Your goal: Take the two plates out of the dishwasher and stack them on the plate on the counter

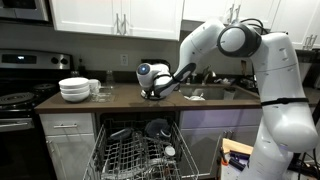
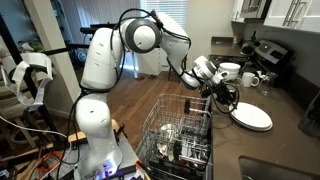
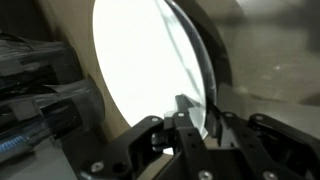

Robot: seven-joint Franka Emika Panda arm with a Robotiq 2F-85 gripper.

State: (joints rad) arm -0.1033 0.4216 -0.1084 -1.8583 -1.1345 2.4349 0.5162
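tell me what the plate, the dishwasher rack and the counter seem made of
plate: likely glazed ceramic, white, glossy glare.
dishwasher rack: probably coated wire, thin pale grey rods.
counter: dark brown, smooth, dull sheen; laminate or stone, unclear.

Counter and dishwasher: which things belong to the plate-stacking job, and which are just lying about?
Job: white plate on the counter, end effector at its rim, dishwasher rack.
Lying about: stacked bowls, cups, stove.
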